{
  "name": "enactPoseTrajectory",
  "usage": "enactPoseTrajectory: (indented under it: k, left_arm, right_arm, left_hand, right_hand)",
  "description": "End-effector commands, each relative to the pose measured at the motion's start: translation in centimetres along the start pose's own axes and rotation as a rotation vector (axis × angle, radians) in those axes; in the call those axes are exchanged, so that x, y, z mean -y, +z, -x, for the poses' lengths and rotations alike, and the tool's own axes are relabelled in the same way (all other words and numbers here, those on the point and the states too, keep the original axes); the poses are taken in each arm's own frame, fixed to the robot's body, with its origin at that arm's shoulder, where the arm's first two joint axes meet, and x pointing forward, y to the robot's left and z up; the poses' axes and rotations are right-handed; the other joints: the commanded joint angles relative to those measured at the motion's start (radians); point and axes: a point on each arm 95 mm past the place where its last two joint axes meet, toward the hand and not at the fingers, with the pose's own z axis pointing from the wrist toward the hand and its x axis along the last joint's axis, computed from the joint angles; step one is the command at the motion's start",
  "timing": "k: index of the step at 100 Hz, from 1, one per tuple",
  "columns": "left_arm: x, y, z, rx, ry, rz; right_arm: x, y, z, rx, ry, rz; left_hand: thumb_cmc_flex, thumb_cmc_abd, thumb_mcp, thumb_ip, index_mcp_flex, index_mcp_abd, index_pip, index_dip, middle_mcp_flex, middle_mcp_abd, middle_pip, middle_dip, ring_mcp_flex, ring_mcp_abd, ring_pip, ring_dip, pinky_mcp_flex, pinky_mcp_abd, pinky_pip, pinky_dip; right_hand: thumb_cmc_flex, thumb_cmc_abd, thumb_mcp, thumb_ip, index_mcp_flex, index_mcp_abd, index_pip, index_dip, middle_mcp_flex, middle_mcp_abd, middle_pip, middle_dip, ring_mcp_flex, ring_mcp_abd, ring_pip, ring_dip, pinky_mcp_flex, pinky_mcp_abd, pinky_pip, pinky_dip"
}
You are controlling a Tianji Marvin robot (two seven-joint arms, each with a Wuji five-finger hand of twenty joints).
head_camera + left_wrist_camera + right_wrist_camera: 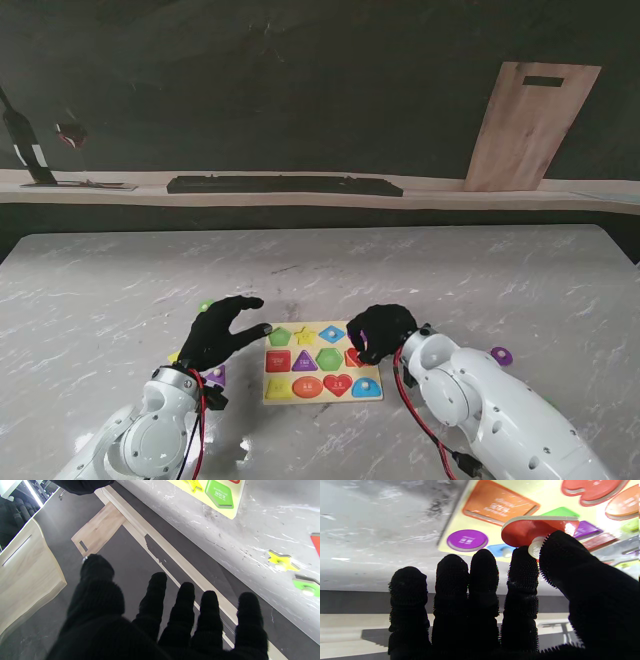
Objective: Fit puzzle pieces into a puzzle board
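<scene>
Puzzle board, yellow and lying near the table's front edge between the two arms, looks mostly filled with coloured shapes. Over its right edge the right hand pinches a red piece by its knob between thumb and index fingertip, the middle and ring fingers close together, the little finger apart, the piece not yet seated. The left hand hovers beside the board's left edge, fingers spread, holding nothing. Several loose pieces remain on the table: a yellow star and a green piece to the left, a purple piece to the right. Nothing visibly blocks the board.
</scene>
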Motion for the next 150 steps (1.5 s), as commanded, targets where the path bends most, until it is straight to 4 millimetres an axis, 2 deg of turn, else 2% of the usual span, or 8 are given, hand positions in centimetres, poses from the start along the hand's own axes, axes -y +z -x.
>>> enactPoseTrajectory:
  k: [1, 37, 90, 150]
  left_arm:
    - [-0.1, -0.1, 0.0, -0.001, -0.005, 0.003]
    - [-0.2, 0.0, 0.0, 0.000, -0.005, 0.006]
    - [-0.2, 0.0, 0.0, -0.001, -0.005, 0.006]
    - [-0.3, 0.0, 0.0, 0.002, -0.009, 0.008]
  right_arm:
    - [0.5, 0.3, -1.7, -0.054, -0.006, -0.014]
    - [1.8, 1.2, -3.9, -0.147, -0.046, -0.061]
    - [2.4, 1.9, -4.0, -0.206, -0.123, -0.082]
    - [3.3, 2.3, -4.6, -0.222, -0.127, -0.128]
  left_hand:
    - [0.009, 0.031, -0.041, 0.036, 0.021, -0.025, -0.017, -0.005, 0.010, -0.005, -0.014, -0.011, 0.005, -0.028, -0.020, -0.005, -0.015, -0.083, -0.012, 0.013]
    - [0.008, 0.031, -0.041, 0.036, 0.021, -0.025, -0.018, -0.005, 0.010, -0.006, -0.014, -0.011, 0.004, -0.030, -0.021, -0.005, -0.016, -0.083, -0.013, 0.012]
    - [0.008, 0.031, -0.041, 0.036, 0.020, -0.025, -0.017, -0.005, 0.011, -0.005, -0.014, -0.011, 0.005, -0.028, -0.021, -0.005, -0.015, -0.083, -0.013, 0.012]
    - [0.008, 0.032, -0.041, 0.037, 0.021, -0.024, -0.019, -0.005, 0.012, -0.003, -0.014, -0.011, 0.005, -0.027, -0.021, -0.005, -0.016, -0.084, -0.014, 0.013]
  right_hand:
    - [0.045, -0.006, 0.095, 0.069, 0.075, -0.039, 0.056, 0.018, 0.039, 0.041, 0.035, -0.003, 0.032, 0.008, 0.037, 0.000, 0.010, 0.032, 0.054, 0.022]
    - [0.043, -0.006, 0.094, 0.070, 0.073, -0.044, 0.055, 0.023, 0.038, 0.038, 0.035, -0.004, 0.031, 0.004, 0.037, -0.002, 0.012, 0.030, 0.054, 0.019]
    - [0.036, 0.006, 0.087, 0.073, 0.061, -0.060, 0.054, 0.026, 0.030, 0.023, 0.034, -0.005, 0.026, -0.006, 0.031, -0.006, 0.011, 0.025, 0.052, 0.015]
    - [0.032, 0.012, 0.082, 0.075, 0.058, -0.065, 0.057, 0.024, 0.029, 0.018, 0.035, -0.005, 0.027, -0.009, 0.030, -0.006, 0.011, 0.023, 0.051, 0.012]
